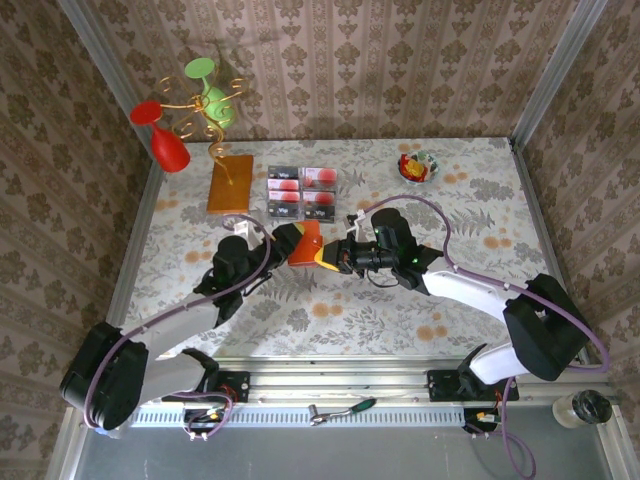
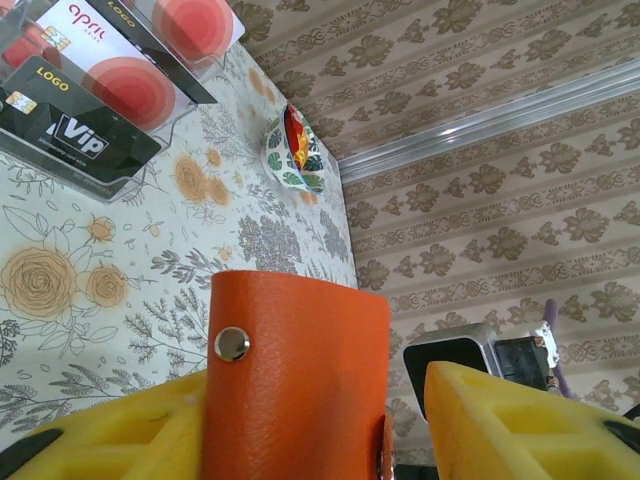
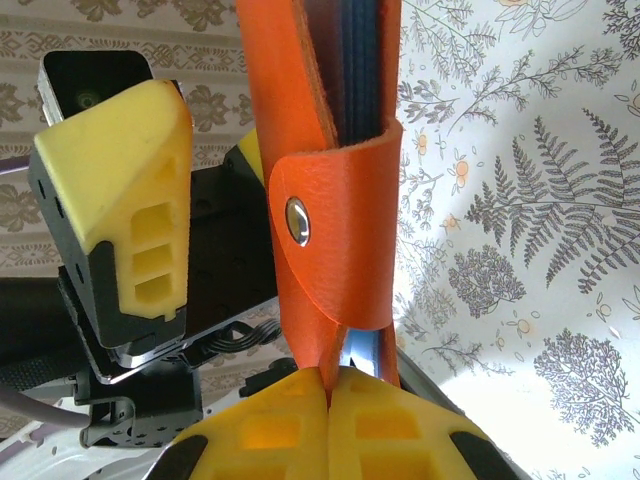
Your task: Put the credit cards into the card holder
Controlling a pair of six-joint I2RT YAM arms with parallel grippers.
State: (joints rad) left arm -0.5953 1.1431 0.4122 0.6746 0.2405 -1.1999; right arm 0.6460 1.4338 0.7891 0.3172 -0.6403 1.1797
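Top external view: the card holder (image 1: 305, 246) is held above the middle of the flowered surface (image 1: 480, 220), between the two arms. The left hand (image 1: 283, 238) meets it from 9 o'clock and the right hand (image 1: 335, 258) from 3 o'clock.

Right wrist view: the right hand (image 3: 328, 400) has its yellow fingers (image 3: 270, 430) pressed together on the lower edge of the card holder (image 3: 330, 200), pinching the orange leather. The holder stands upright, its strap wrapped round it and closed with a metal snap (image 3: 297, 221), and dark blue inner layers show at the top. One yellow finger of the left hand stands apart at 9 o'clock of the holder.

Left wrist view: the left hand (image 2: 315, 400) is spread. The card holder (image 2: 295, 380) rises between its fingers (image 2: 100, 435), lying against the one at 9 o'clock and with a gap to the one at 3 o'clock.

The credit cards (image 1: 302, 192) lie in a clear tray (image 2: 130, 183) on the surface, at 12 o'clock of the holder and close to it in the top view. Some are black and some pale, with red round marks. A small patterned bowl (image 1: 418, 167) sits at 2 o'clock, and an orange-brown board (image 1: 230, 183) at 10 o'clock
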